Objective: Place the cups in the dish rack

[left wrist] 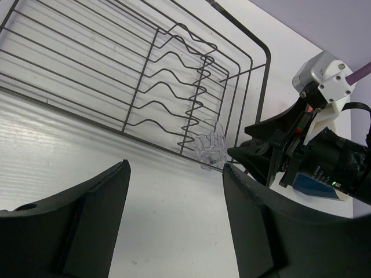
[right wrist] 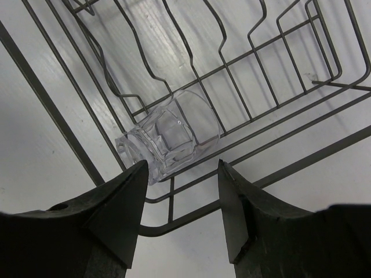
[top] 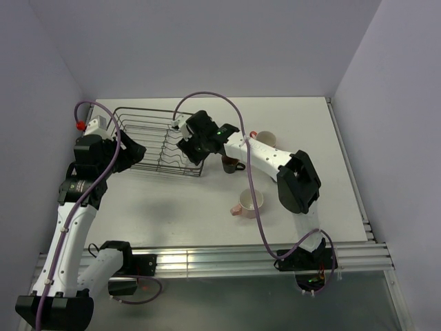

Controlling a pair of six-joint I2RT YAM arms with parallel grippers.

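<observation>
The dish rack (top: pixel 138 110) is a dark wire basket at the back left of the table. A clear glass tumbler (right wrist: pixel 168 139) lies on its side inside the rack's (right wrist: pixel 284 168) near corner, by the plate dividers. My right gripper (right wrist: pixel 179 197) hangs just above it, open, its fingers apart from the glass. The left wrist view shows the same tumbler (left wrist: pixel 210 147) against the rack's wall (left wrist: pixel 268 63). My left gripper (left wrist: pixel 177 197) is open and empty over bare table beside the rack. A dark brown mug (top: pixel 229 164), a pink mug (top: pixel 244 202) and an orange-handled mug (top: pixel 265 139) stand on the table.
The right arm (top: pixel 296 181) reaches across the table's middle toward the rack's right end. The left arm (top: pixel 89 172) stands at the rack's left front. Purple cables loop over both arms. Walls close off the table's back and sides.
</observation>
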